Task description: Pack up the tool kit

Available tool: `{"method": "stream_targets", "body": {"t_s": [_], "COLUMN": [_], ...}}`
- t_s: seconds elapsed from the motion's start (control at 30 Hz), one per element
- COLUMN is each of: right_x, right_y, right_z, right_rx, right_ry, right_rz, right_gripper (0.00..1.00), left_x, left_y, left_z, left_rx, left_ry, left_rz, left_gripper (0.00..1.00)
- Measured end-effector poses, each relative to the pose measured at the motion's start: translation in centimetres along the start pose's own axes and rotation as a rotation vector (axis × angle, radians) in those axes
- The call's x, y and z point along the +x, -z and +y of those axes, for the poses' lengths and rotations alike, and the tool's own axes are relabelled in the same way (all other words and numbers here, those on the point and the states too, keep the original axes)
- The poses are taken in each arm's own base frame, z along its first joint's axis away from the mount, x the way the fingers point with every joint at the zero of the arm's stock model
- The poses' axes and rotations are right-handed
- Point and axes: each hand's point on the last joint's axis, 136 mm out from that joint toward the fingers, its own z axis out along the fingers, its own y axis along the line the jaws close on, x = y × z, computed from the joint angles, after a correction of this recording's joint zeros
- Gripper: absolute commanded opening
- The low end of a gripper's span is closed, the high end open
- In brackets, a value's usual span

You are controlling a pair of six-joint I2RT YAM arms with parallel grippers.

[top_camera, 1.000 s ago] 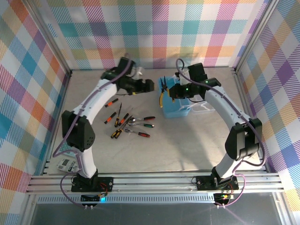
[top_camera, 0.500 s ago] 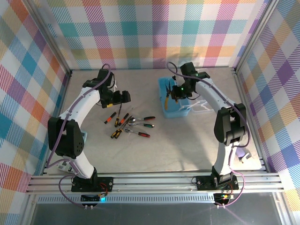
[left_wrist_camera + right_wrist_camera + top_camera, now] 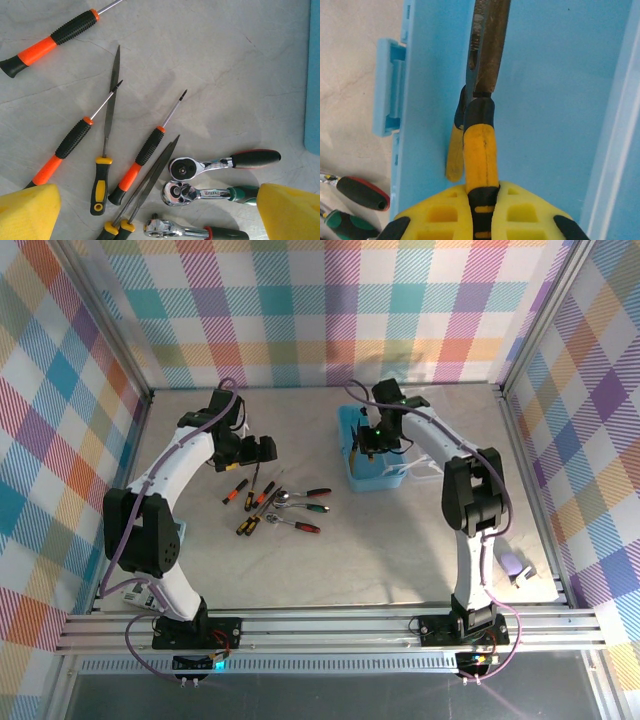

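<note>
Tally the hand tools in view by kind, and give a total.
Orange-handled screwdrivers: 3
Yellow-handled files: 3
Ratchet wrenches: 3
Yellow-handled pliers: 1
Total: 10

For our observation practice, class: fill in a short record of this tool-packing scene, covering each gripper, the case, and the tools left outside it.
Left gripper: open, holding nothing, above the loose tools
Right gripper: shut on the yellow-handled pliers
Pliers position: over the inside of the open blue case, nose pointing away from the gripper
Lying on the table: orange-handled screwdrivers, yellow-handled files, red-handled wrench, green-handled wrench
</note>
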Motion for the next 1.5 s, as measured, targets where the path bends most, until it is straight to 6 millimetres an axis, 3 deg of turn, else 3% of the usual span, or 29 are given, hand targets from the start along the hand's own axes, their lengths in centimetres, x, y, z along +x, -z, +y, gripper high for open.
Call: {"method": "stream_targets", "body": {"t_s": [0.2,0.5,0.67,0.83,0.97,1.1,1.17,1.3,1.5], "right_x": [-0.7,-3.5,-4.7,-3.8,-2.5,-0.6,0.2,1.6,4.4], "right_y": [-1.0,1.2,2.6,4.1,6.8,9.5,10.2,10.2,9.7], "right_z": [0.8,2.5,3.7,6.4,7.9,8.3,8.0,6.5,4.9], "right_rx": [-0.006,-0.023,-0.020,-0.035,-0.053,-0.065,-0.050,0.016,0.066], "right_ry": [-0.002,0.029,0.076,0.162,0.212,0.261,0.282,0.302,0.312], "right_rz": [-0.003,-0.077,-0.112,-0.110,-0.136,-0.158,-0.156,-0.134,-0.083], "right_gripper": [0.34,0.72,0.99,0.99,0.99,0.99,0.99,0.99,0.99], "left_x": [0.3,1.6,5.4,10.6,13.0,13.7,13.9,14.3,14.4], "left_y": [-0.5,-0.6,-0.9,-1.5,-2.6,-3.9,-5.1,-7.1,-8.3], "left_z": [0.6,1.0,-0.3,-1.7,-2.8,-4.3,-4.5,-3.8,-2.7], "left_rx": [-0.027,-0.082,-0.087,-0.066,-0.083,-0.088,-0.102,-0.154,-0.223], "left_ry": [-0.008,-0.036,-0.041,0.104,0.225,0.326,0.373,0.451,0.507], "left_rz": [0.018,0.056,0.108,0.159,0.186,0.188,0.199,0.208,0.191], "left_gripper": [1.00,1.00,0.94,0.92,0.81,0.67,0.64,0.59,0.53]}}
